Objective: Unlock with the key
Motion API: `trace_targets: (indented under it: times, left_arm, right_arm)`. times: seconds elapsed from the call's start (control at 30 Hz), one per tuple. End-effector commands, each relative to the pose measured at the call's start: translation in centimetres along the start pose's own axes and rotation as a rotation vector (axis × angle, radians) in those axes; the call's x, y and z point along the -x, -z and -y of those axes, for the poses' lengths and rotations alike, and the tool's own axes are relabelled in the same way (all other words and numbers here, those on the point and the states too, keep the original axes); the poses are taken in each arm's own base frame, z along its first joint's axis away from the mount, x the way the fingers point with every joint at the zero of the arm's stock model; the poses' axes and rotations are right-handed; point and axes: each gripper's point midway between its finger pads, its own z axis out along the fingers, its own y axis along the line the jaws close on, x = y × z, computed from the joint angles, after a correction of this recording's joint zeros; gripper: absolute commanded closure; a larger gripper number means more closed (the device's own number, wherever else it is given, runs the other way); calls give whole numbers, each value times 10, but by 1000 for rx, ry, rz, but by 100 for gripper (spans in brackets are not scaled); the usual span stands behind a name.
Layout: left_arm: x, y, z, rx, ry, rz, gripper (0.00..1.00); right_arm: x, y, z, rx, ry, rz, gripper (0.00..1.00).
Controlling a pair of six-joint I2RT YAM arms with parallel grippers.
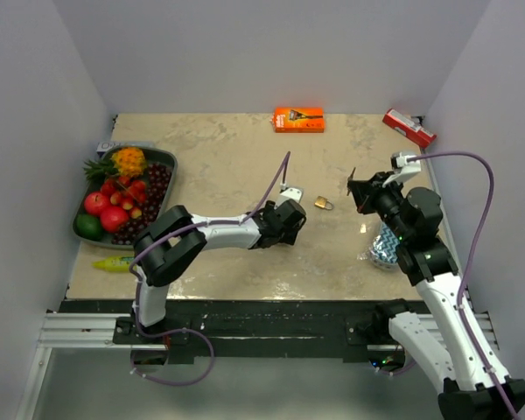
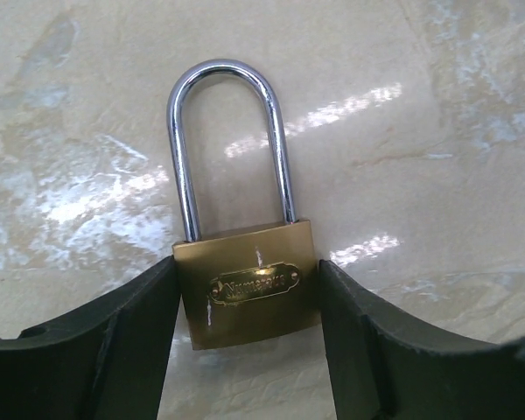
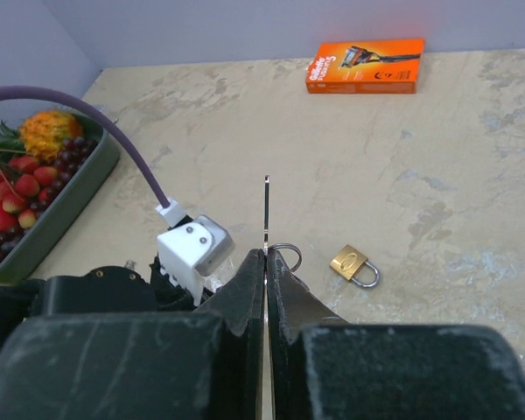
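brass body and long chrome shackle: the long-shackle padlock [image 2: 245, 306] lies flat on the marbled beige table [image 1: 227, 166] near the centre of the top view, shackle pointing to the top of the left wrist frame. the left gripper [image 2: 248, 276] has its jaws narrowed onto it, one black finger [image 2: 131, 341] pressed against each side of the brass body. the right gripper [image 3: 266, 258] hovers to the right of centre in the top view, its jaws pinched nearly together on the key [image 3: 266, 206], which is seen edge-on as a thin blade standing up from the fingertips. a small padlock [image 3: 353, 264] sits on the table between the two grippers, apart from both. an orange razor box [image 1: 298, 119] lies at the top centre, and a fruit tray [image 1: 168, 162] sits at the left edge.
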Motion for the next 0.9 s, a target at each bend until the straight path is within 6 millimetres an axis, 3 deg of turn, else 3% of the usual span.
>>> trace_targets:
  times: [0.0, 0.03, 0.13, 0.3, 0.4, 0.67, 0.8, 0.87]
  left_arm:
    - [-105, -3, -65, 134, -97, -335, 32]
    - [-105, -3, -65, 136, -95, -336, 24]
    - [-105, -5, -64, 140, -99, -343, 17]
    - [-115, -10, -63, 138, -109, -380, 15]
    - [-122, -11, -58, 110, -103, -406, 19]
    - [-135, -8, -52, 54, -66, -435, 51]
    - [-131, -6, -45, -6, -16, -414, 100]
    - [-111, -2, -32, -79, 34, -357, 100]
  right_arm:
    - [6, -3, -11, 57, 15, 9, 100]
    - [4, -4, -8, 50, 19, 2, 100]
    - [-1, -6, -6, 43, 21, -11, 100]
    - [-6, -8, -3, 34, 22, -20, 100]
    - [-7, -8, -2, 29, 22, -22, 100]
    - [-8, -8, -2, 27, 26, -28, 100]
    - [-8, -6, -6, 46, 19, -46, 100]
    - [-9, -6, -11, 72, 2, -53, 100]
